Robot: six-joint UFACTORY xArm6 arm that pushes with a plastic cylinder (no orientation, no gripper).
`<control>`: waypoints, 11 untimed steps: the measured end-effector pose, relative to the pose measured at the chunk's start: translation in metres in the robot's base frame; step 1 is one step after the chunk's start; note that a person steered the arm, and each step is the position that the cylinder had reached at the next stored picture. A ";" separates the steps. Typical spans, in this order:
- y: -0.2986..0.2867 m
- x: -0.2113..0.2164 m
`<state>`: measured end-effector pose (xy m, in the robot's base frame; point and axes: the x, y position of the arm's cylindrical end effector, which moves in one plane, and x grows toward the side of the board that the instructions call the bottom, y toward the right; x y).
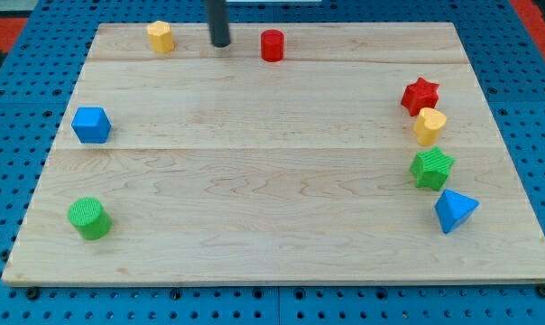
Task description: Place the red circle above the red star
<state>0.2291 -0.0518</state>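
- Your arm carries no claw; my tip (220, 42) rests near the wooden tabletop (254, 181) far edge, just left of the red cylindrical circle block (272, 45), ready to shove it rightward.
- The red star block (420, 96) waits by the right edge, touching the yellow block (429, 125).

A lab-style test bench is being shown: a pale wooden board (272, 181) is being carried on a blue perforated base (11, 135), and small coloured blocks are being kept scattered on it beneath a dark rod (219, 23).

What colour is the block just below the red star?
Yellow, touching the red star; shown in the camera view.
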 end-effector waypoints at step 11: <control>0.203 0.027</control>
